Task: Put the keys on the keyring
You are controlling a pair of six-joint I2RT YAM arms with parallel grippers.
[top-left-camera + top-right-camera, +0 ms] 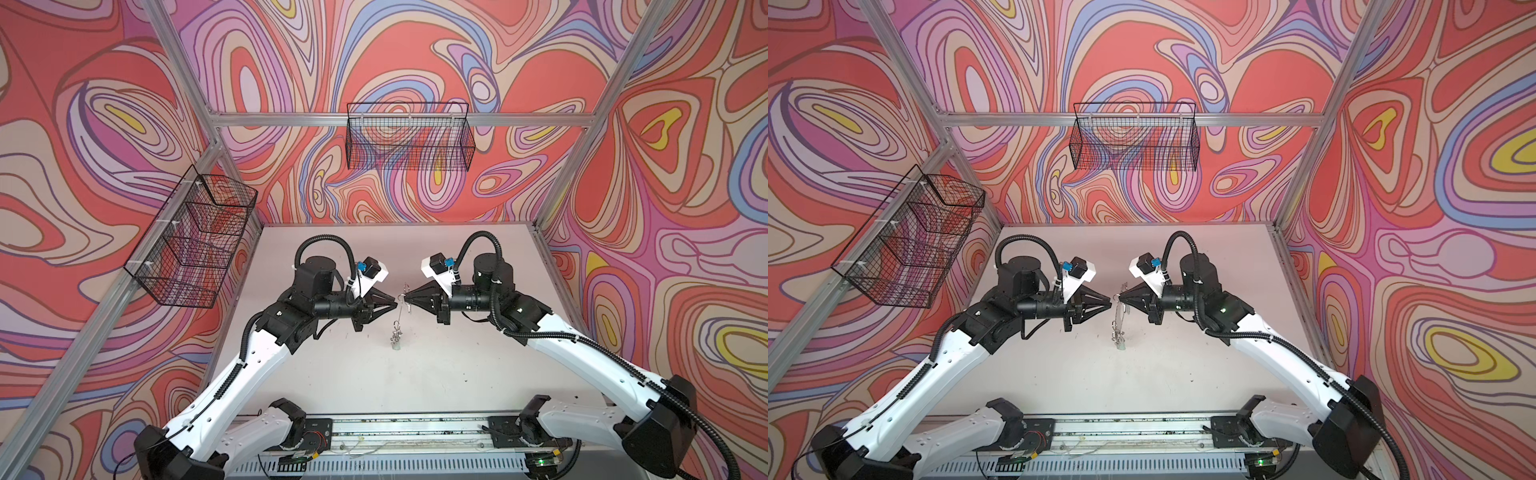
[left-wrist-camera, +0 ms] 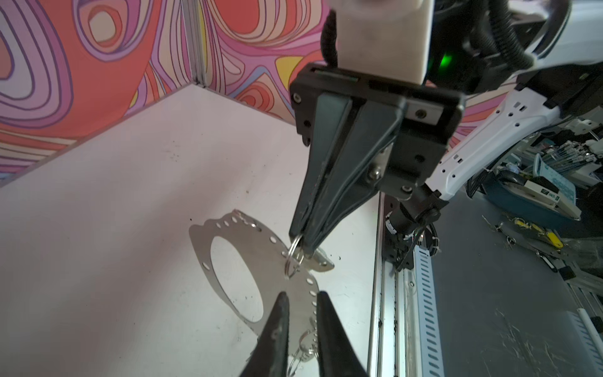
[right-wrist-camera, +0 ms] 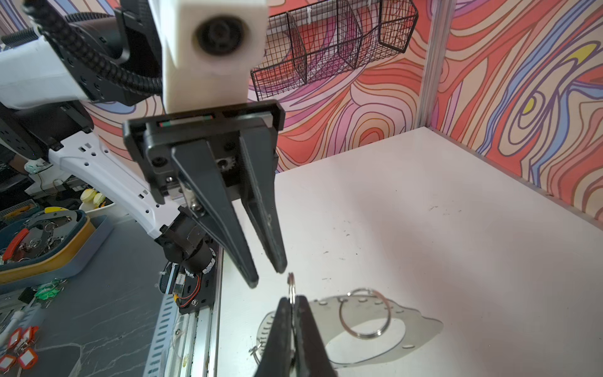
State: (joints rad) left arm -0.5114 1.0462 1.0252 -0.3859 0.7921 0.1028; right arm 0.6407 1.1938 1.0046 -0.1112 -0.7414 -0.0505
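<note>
**Keyring** (image 2: 261, 248): flat, shiny metal oval plate with a large central hole and a row of small holes along the rim. It is held up above the table (image 1: 332, 374) between the two arms. In both top views it shows edge-on (image 1: 399, 318) (image 1: 1120, 311), tilted, with its upper end by the gripper tips. Its lower end does not touch the table.

**Small split ring** (image 3: 291, 287): threaded through a rim hole of the keyring; the plate is carried by it.

**Large split ring** (image 3: 364, 313): lies against the face of the plate, near its far rim.

**Keys** (image 1: 396, 343) (image 1: 1119, 343): a small silvery cluster dangling at the keyring's lower end. They are too small to count.

**Right gripper** (image 3: 293, 300) (image 2: 301, 243): jaws pressed together on the small split ring, pinching its wire at the tips.

**Left gripper** (image 3: 267, 276) (image 2: 301, 295): jaws parted by a narrow gap, nothing between them. The tips are just beside the small split ring and face the right gripper's tips, without touching it.

**Wire baskets**: one black mesh basket on the back wall (image 1: 409, 137), and one with compartments on the left wall (image 1: 195, 241).
</note>
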